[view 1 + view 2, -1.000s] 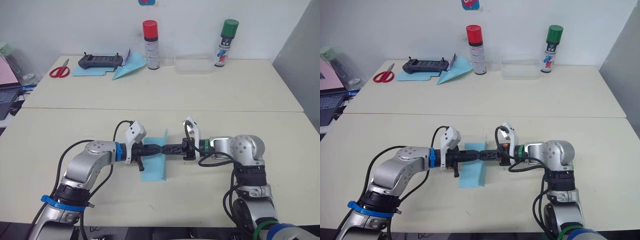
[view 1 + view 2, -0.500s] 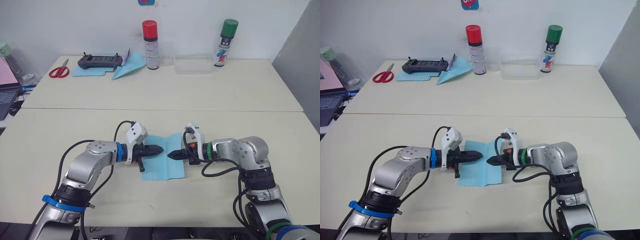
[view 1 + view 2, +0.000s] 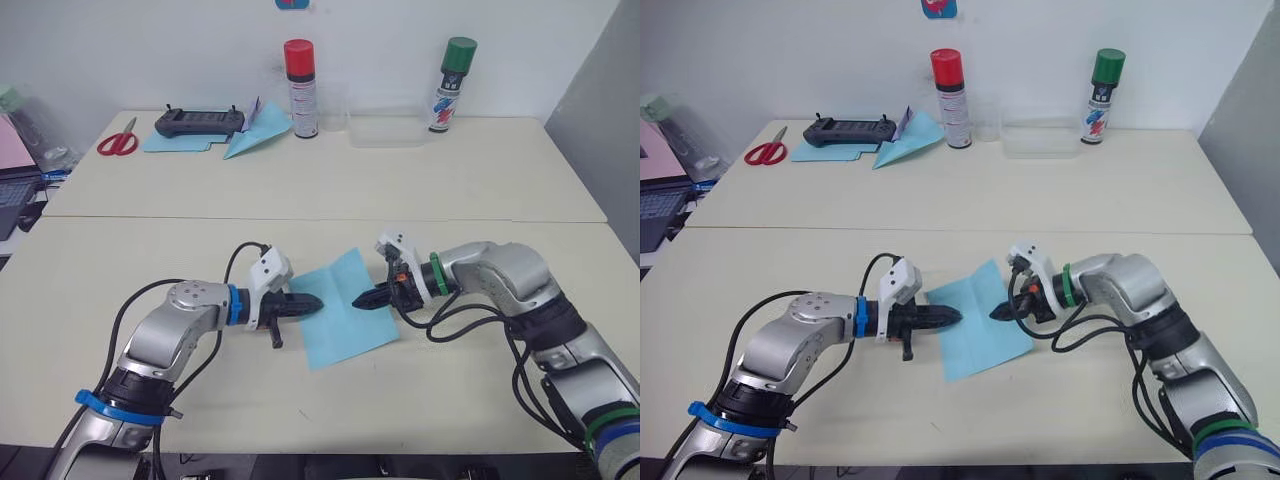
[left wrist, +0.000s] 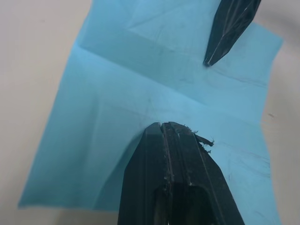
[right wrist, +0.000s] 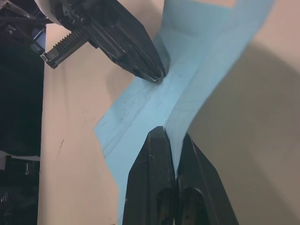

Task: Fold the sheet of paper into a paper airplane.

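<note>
Paper [image 3: 345, 310] lies nearly flat and unfolded on the near table [image 3: 450, 400], turned at an angle, faint creases showing. Left gripper [image 3: 318, 300], fingers closed, rests its tip on the sheet's left part. Right gripper [image 3: 358, 301] is clamped on the sheet's right edge, which lifts slightly there. Bare tabletop surrounds the sheet. Scissors [image 3: 119, 139], two spray cans [image 3: 301, 76] and a folded plane [image 3: 255, 133] sit well apart on the far table.

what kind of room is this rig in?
Probably a lab or workshop: plain tables against a white wall, with spray cans, scissors, a handheld controller and a laptop.
</note>
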Action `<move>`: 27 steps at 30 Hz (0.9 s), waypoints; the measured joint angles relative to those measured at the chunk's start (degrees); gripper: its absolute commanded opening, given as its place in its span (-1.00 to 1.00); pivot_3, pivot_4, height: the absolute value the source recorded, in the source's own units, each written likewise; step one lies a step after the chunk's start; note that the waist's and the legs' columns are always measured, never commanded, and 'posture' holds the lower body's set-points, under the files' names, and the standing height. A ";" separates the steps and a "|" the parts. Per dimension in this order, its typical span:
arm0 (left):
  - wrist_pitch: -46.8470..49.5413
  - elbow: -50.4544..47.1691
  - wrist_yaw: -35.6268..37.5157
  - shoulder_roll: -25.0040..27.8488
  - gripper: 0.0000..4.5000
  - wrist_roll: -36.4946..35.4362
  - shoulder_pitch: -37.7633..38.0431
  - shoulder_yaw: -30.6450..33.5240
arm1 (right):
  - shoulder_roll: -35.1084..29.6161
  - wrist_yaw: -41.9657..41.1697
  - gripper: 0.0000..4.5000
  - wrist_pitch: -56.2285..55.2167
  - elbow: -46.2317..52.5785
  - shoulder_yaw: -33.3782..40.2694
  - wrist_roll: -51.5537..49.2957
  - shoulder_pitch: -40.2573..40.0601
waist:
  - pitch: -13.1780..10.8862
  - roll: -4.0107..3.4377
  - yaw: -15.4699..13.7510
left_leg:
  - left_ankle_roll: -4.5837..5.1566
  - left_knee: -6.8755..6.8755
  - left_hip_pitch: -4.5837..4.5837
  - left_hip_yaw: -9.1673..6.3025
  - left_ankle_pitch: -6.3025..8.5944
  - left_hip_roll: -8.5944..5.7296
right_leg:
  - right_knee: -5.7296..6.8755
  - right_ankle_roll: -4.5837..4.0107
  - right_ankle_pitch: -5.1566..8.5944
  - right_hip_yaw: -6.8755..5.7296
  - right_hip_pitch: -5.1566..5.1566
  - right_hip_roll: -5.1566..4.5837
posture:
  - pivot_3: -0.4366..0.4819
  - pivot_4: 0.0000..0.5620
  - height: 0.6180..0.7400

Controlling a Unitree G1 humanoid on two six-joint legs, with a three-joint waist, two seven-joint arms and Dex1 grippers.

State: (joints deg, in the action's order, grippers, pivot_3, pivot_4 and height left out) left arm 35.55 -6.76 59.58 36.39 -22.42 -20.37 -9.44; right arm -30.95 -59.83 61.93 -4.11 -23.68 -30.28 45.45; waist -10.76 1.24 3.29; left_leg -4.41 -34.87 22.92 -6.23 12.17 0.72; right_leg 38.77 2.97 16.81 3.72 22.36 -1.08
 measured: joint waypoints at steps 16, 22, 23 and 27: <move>-2.76 -1.63 -3.69 -1.84 -1.00 4.76 3.36 -3.42 | 10.90 20.72 -0.99 29.09 11.26 22.44 -5.51 -13.65 | -0.01 -0.01 -0.19 | 0.00 -0.03 0.00 -0.05 0.00 -0.03 | 0.13 -0.03 -0.01 -0.02 0.00 -0.01 | -0.05 -0.47 1.00; -4.85 2.34 -3.49 -3.75 -1.00 5.63 -0.82 -3.70 | 14.03 28.11 -0.99 30.12 14.19 29.32 -7.47 -15.95 | -0.01 -0.01 -0.17 | 0.00 -0.03 -0.01 -0.03 0.00 -0.03 | 0.12 -0.01 0.00 -0.01 0.00 0.00 | -0.05 -0.47 1.00; -4.88 2.75 -3.53 -4.52 -1.00 5.57 -1.40 -3.70 | 14.91 29.40 -0.99 30.12 14.72 30.26 -7.74 -16.02 | -0.01 -0.01 -0.15 | 0.00 -0.03 -0.01 -0.02 0.00 -0.03 | 0.13 -0.01 -0.01 0.00 0.00 0.00 | -0.05 -0.47 1.00; -4.79 2.91 -3.09 -5.69 -1.00 5.50 -2.19 -3.82 | 17.14 34.18 -0.99 30.12 15.45 32.83 -9.70 -18.13 | -0.01 -0.01 -0.10 | 0.00 -0.01 0.00 -0.04 0.00 -0.02 | 0.13 -0.10 -0.06 -0.01 0.00 0.00 | -0.05 -0.47 1.00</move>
State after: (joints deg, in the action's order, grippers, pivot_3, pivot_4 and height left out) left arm 30.76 -3.85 56.49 30.70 -16.92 -22.56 -13.26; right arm -13.81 -25.65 92.05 11.34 9.15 -39.99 27.32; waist -10.77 1.23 3.19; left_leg -4.41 -34.88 22.92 -6.26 12.16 0.70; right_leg 38.90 2.88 16.75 3.70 22.36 -1.08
